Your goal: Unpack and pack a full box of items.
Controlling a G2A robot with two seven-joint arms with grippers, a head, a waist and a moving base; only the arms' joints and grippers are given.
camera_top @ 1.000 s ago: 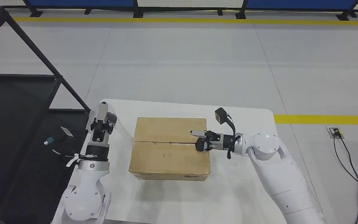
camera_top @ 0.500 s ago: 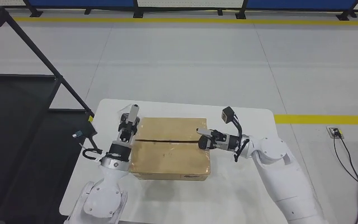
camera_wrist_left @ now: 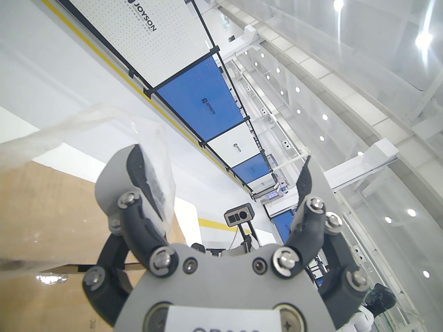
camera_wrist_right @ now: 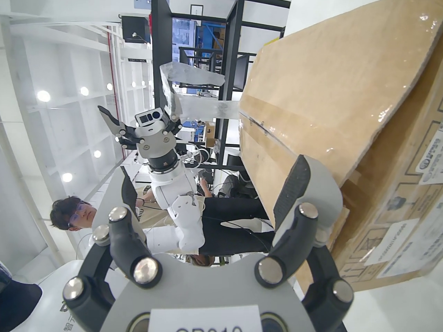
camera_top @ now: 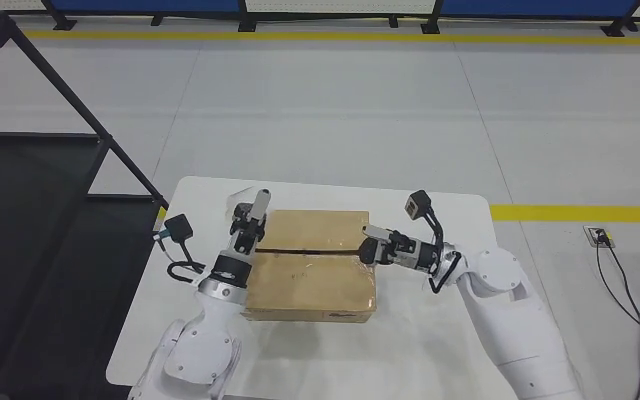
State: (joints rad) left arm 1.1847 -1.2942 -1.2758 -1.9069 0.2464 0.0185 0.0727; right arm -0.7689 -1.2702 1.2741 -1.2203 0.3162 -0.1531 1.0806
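Cardboard box [camera_top: 305, 265] sits mid-table [camera_top: 430, 330], flaps down, its seam running nine to three o'clock. Left gripper [camera_top: 253, 207] stands at the box's ten o'clock corner, tips pointing up and fingers spread wide. A strip of clear tape [camera_wrist_right: 193, 101] clings to one finger and trails to the seam. Right gripper [camera_top: 370, 246] is at the box's three o'clock edge by the seam end, fingers apart.

Box [camera_top: 305, 272] blocking mid-table, left claw [camera_top: 252, 206] and right claw [camera_top: 367, 245] at its ends, room along table [camera_top: 400, 350] front.
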